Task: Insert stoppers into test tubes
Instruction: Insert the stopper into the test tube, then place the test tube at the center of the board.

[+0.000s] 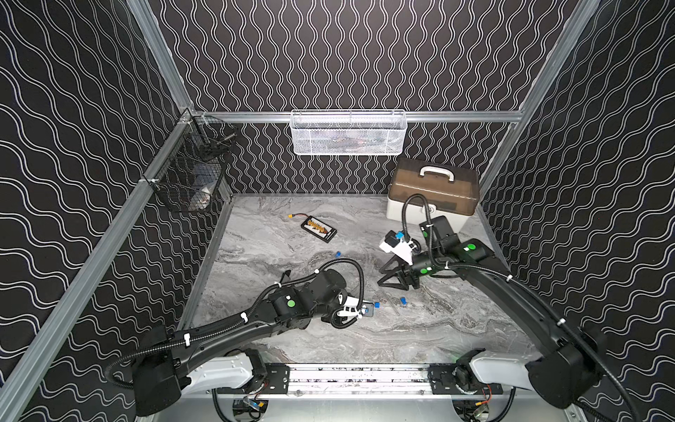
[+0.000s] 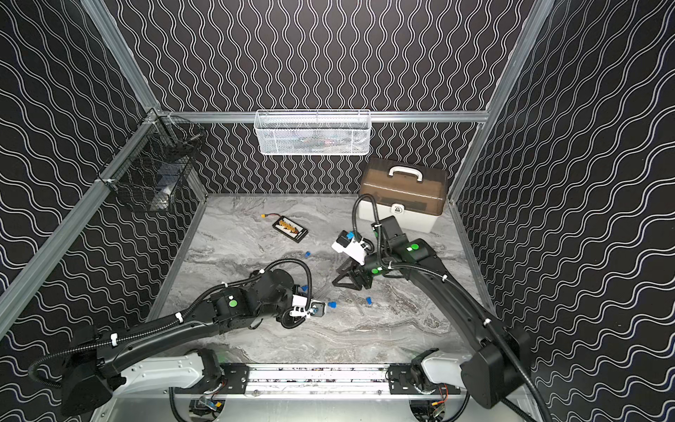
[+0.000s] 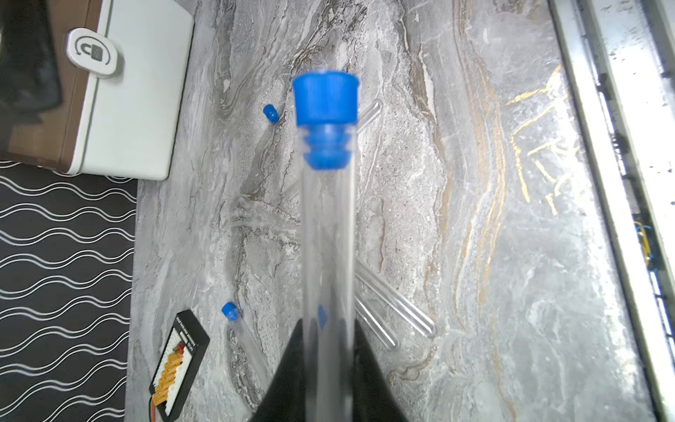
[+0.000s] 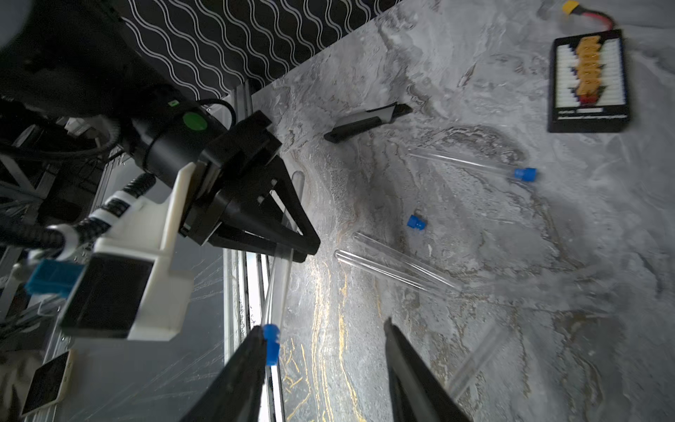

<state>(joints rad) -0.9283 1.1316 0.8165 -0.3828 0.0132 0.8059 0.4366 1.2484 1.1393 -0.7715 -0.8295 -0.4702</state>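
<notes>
Left gripper [image 3: 328, 325] is clamped on the tube [image 3: 328, 226], which it holds above the middle of the table [image 3: 475, 255]. The grip is well back from the mouth. The stopper [image 3: 325, 102] sits in the mouth, ribs inside, cap out. Long axis runs left-right, stoppered end to the right, toward the right gripper [image 4: 324, 325]. That one's jaws stand apart and hold nothing. The stopper is just beside one finger, contact unclear. The tube looks light, stiff, slick and probably brittle, so pinch mid-length, squeeze gently, push along the axis only. Two bare tubes [image 4: 387, 272] lie side by side nearby, with a loose stopper [image 4: 416, 222] close to them.
</notes>
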